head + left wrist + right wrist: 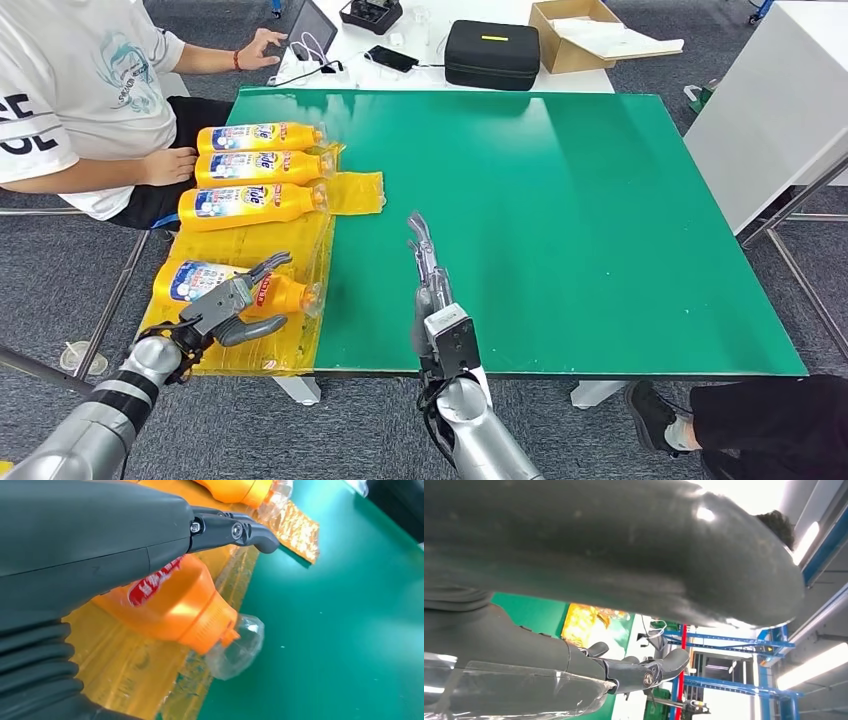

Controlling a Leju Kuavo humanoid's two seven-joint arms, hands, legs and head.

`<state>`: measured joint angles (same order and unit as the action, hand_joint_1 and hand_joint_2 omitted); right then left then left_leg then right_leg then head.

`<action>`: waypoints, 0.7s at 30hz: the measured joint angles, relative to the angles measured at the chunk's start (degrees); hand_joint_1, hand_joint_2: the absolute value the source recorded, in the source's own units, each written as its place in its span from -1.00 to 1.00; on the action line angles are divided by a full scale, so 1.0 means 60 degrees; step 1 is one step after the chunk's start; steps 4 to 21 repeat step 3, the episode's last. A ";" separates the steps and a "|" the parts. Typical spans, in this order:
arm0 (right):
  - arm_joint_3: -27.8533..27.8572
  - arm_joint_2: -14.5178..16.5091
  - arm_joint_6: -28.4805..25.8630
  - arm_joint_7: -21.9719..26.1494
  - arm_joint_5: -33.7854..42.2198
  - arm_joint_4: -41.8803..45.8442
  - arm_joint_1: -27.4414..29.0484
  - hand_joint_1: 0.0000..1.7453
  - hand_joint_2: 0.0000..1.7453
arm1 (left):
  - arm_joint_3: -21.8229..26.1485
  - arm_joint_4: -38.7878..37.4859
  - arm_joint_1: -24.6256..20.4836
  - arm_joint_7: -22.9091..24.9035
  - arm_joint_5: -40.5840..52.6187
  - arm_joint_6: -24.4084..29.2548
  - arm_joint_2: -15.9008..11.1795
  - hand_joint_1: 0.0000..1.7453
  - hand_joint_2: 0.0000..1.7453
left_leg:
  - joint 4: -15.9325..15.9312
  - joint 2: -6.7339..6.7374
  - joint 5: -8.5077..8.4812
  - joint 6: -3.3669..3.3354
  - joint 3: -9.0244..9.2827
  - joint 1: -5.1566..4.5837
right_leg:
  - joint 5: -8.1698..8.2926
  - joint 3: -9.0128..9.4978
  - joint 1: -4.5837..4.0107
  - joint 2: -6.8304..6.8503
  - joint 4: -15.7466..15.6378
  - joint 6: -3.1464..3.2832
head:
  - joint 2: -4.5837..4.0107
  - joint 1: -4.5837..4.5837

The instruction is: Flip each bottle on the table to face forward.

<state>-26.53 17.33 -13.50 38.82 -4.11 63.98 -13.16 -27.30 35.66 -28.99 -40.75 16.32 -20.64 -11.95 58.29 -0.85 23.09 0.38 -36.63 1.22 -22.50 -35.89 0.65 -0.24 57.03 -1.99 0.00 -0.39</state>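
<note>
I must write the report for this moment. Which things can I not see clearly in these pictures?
- Nearest bottle, head view: the left hand covers part of its label; whether the fingers grip it is unclear.
- The same bottle, left wrist view: the hand hides most of it.
- Right hand, head view: seen edge-on, finger spread unclear.
- Person: cut off by the edge.

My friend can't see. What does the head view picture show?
Four orange bottles lie in a row on yellow plastic at the left of a green table. The left robot hand reaches over the nearest bottle; the right robot hand is held up, empty.
</note>
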 joint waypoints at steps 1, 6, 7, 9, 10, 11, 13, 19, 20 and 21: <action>0.0004 0.0005 -0.0023 0.0001 -0.0018 -0.0018 -0.0001 -1.00 -1.00 | -0.0047 0.0180 0.0118 0.0006 -0.0250 0.0282 0.0008 -1.00 0.50 | 0.0001 -0.0001 0.0000 0.0000 -0.0002 0.0000 | -0.0001 -0.0003 0.0000 0.0000 0.0000 -0.0001 | 0.0000 0.0000; 0.0007 0.0015 -0.0094 -0.0016 -0.0073 -0.0037 0.0000 -1.00 -1.00 | -0.0050 0.0527 0.0337 0.0025 -0.0692 0.0936 0.0084 -1.00 1.00 | 0.0002 0.0001 0.0001 0.0001 -0.0007 -0.0001 | -0.0001 -0.0014 0.0002 -0.0001 0.0000 -0.0002 | 0.0000 0.0000; 0.0007 0.0015 -0.0094 -0.0016 -0.0073 -0.0037 0.0000 -1.00 -1.00 | -0.0050 0.0527 0.0337 0.0025 -0.0692 0.0936 0.0084 -1.00 1.00 | 0.0002 0.0001 0.0001 0.0001 -0.0007 -0.0001 | -0.0001 -0.0014 0.0002 -0.0001 0.0000 -0.0002 | 0.0000 0.0000; 0.0007 0.0015 -0.0094 -0.0016 -0.0073 -0.0037 0.0000 -1.00 -1.00 | -0.0050 0.0527 0.0337 0.0025 -0.0692 0.0936 0.0084 -1.00 1.00 | 0.0002 0.0001 0.0001 0.0001 -0.0007 -0.0001 | -0.0001 -0.0014 0.0002 -0.0001 0.0000 -0.0002 | 0.0000 0.0000; 0.0007 0.0015 -0.0094 -0.0016 -0.0073 -0.0037 0.0000 -1.00 -1.00 | -0.0050 0.0527 0.0337 0.0025 -0.0692 0.0936 0.0084 -1.00 1.00 | 0.0002 0.0001 0.0001 0.0001 -0.0007 -0.0001 | -0.0001 -0.0014 0.0002 -0.0001 0.0000 -0.0002 | 0.0000 0.0000; 0.0007 0.0015 -0.0094 -0.0016 -0.0073 -0.0037 0.0000 -1.00 -1.00 | -0.0050 0.0527 0.0337 0.0025 -0.0692 0.0936 0.0084 -1.00 1.00 | 0.0002 0.0001 0.0001 0.0001 -0.0007 -0.0001 | -0.0001 -0.0014 0.0002 -0.0001 0.0000 -0.0002 | 0.0000 0.0000; 0.0007 0.0015 -0.0094 -0.0016 -0.0073 -0.0037 0.0000 -1.00 -1.00 | -0.0050 0.0527 0.0337 0.0025 -0.0692 0.0936 0.0084 -1.00 1.00 | 0.0002 0.0001 0.0001 0.0001 -0.0007 -0.0001 | -0.0001 -0.0014 0.0002 -0.0001 0.0000 -0.0002 | 0.0000 0.0000; 0.0007 0.0015 -0.0094 -0.0016 -0.0073 -0.0037 0.0000 -1.00 -1.00 | -0.0050 0.0527 0.0337 0.0025 -0.0692 0.0936 0.0084 -1.00 1.00 | 0.0002 0.0001 0.0001 0.0001 -0.0007 -0.0001 | -0.0001 -0.0014 0.0002 -0.0001 0.0000 -0.0002 | 0.0000 0.0000; 0.0007 0.0015 -0.0094 -0.0016 -0.0073 -0.0037 0.0000 -1.00 -1.00 | -0.0050 0.0527 0.0337 0.0025 -0.0692 0.0936 0.0084 -1.00 1.00 | 0.0002 0.0001 0.0001 0.0001 -0.0007 -0.0001 | -0.0001 -0.0014 0.0002 -0.0001 0.0000 -0.0002 | 0.0000 0.0000; 0.0007 0.0015 -0.0094 -0.0016 -0.0073 -0.0037 0.0000 -1.00 -1.00 | -0.0050 0.0527 0.0337 0.0025 -0.0692 0.0936 0.0084 -1.00 1.00 | 0.0002 0.0001 0.0001 0.0001 -0.0007 -0.0001 | -0.0001 -0.0014 0.0002 -0.0001 0.0000 -0.0002 | 0.0000 0.0000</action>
